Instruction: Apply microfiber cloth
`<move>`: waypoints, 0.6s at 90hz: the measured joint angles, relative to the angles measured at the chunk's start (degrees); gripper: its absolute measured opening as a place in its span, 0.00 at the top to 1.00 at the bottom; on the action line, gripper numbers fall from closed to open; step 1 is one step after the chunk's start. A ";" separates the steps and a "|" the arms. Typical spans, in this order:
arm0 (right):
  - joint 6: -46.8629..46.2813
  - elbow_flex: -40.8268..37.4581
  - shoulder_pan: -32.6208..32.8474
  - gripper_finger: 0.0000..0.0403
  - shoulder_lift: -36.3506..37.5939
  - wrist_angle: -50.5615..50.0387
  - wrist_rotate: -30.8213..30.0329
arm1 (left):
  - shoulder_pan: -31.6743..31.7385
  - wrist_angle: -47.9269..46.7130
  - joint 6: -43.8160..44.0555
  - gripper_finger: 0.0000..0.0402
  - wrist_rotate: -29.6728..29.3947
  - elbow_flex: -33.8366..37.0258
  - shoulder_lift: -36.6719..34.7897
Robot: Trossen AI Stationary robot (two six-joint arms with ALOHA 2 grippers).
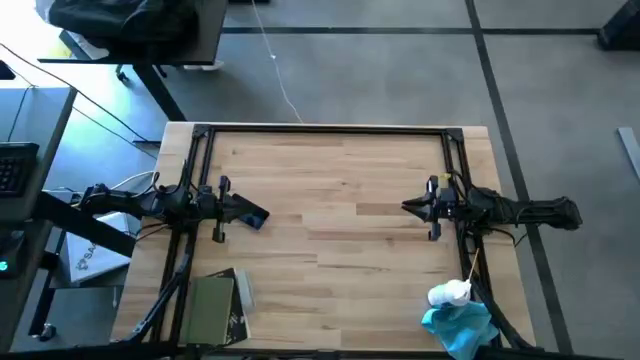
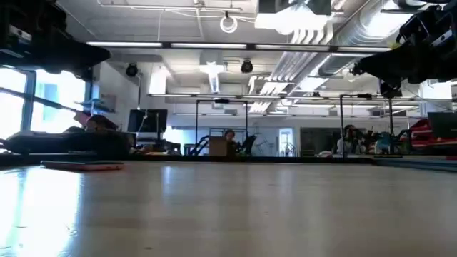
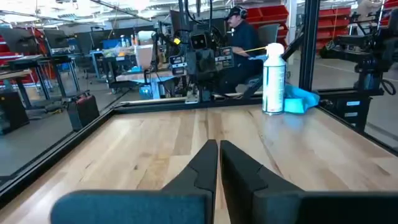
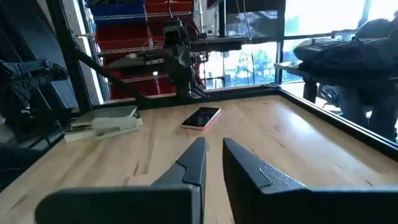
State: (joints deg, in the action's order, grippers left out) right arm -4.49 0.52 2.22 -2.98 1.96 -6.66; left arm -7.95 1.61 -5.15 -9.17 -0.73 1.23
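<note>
High view, microfiber cloth (image 1: 460, 326) bunched, no clear long axis

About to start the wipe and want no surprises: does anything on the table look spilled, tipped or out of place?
Nothing looks spilled or damaged. The microfiber cloth lies bunched at the table's corner near the right arm, with the white bottle standing upright against it. The pink phone lies flat by the left gripper. Both grippers, including the right gripper, hang idle.
</note>
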 joint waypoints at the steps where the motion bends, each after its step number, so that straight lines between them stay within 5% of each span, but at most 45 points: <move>1: 0.00 0.01 0.00 0.94 0.00 0.00 0.00 | -0.01 0.00 0.01 1.00 0.01 0.00 -0.01; 16: 0.00 0.01 0.01 0.94 0.01 0.00 0.00 | -0.02 3.13 1.54 1.00 -0.15 0.11 0.04; 35: 0.00 -0.01 0.01 0.94 0.02 0.01 0.00 | -0.08 8.81 25.31 1.00 0.19 0.10 0.11; 54: 0.00 0.00 0.01 0.94 0.02 0.02 0.00 | 0.05 8.70 20.06 1.00 -12.51 0.09 0.42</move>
State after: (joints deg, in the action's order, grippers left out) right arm -4.49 0.52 2.22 -2.96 1.97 -6.66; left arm -7.90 10.31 14.91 -21.68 -0.64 1.66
